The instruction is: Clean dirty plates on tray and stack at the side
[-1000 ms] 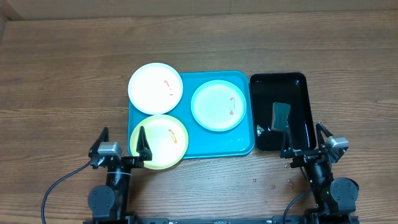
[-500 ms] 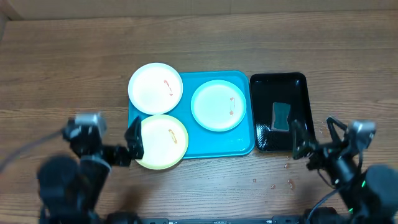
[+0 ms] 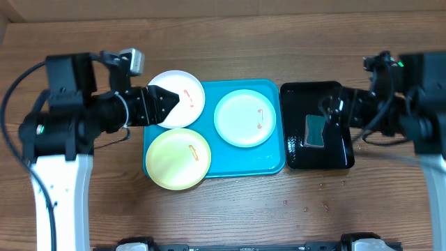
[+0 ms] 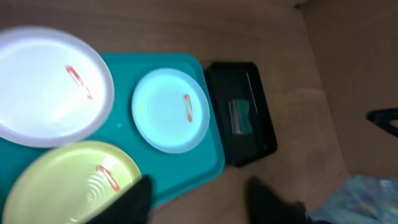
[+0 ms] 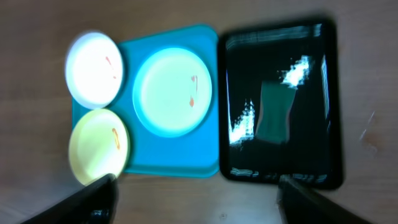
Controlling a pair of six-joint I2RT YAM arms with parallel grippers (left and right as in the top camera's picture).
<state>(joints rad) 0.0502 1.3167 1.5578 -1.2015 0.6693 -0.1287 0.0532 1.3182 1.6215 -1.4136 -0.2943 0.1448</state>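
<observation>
Now my right gripper (image 3: 332, 110) hangs spread and empty over the black tray (image 3: 341, 90). The sponge (image 3: 315, 130) lies just beside it on my near side, its long axis along the tray's length. My left gripper (image 3: 167, 103), about half closed and empty, hovers over the white plate (image 3: 189, 106) at the turquoise tray's (image 3: 272, 164) far left corner.

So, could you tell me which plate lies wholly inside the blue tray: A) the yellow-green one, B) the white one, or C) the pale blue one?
C: the pale blue plate sits fully within the tray, while the white plate and the yellow-green plate overhang its edges.
</observation>
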